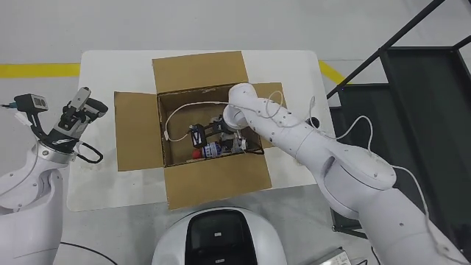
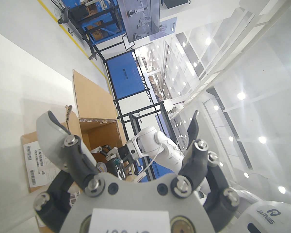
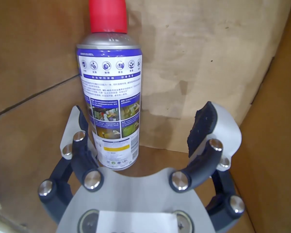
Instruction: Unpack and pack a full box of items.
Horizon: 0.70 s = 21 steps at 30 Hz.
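Right gripper (image 3: 140,113) spread wide inside box (image 3: 208,37), around spray can (image 3: 109,86).

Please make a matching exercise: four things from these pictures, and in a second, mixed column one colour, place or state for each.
1 spray can
2 right claw
3 left claw
4 cardboard box

a open, outside the box
b flaps folded out
c red cap
d open, inside the box

Pairs: 1-c, 2-d, 3-a, 4-b
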Each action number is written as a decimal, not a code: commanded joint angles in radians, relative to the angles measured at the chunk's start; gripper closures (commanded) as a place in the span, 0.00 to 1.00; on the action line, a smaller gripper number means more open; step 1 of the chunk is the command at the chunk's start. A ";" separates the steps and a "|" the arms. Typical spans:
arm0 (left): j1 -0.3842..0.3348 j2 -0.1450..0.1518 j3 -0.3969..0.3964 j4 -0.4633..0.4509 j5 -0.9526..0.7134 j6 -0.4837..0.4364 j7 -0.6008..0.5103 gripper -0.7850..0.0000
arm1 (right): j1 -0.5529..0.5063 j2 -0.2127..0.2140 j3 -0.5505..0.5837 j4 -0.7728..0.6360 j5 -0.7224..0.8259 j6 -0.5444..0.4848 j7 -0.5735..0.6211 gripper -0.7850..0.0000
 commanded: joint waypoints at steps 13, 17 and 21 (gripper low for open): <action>0.000 0.000 0.000 0.000 0.000 0.000 0.000 0.00 | 0.026 -0.060 -0.018 0.144 -0.053 0.047 -0.101 0.55; 0.000 0.000 0.000 0.000 0.000 0.000 0.000 0.00 | 0.034 -0.066 -0.012 0.163 -0.065 0.052 -0.120 0.47; 0.000 0.000 0.000 0.000 0.000 0.000 0.000 0.00 | 0.033 -0.071 -0.009 0.176 -0.068 0.054 -0.122 0.20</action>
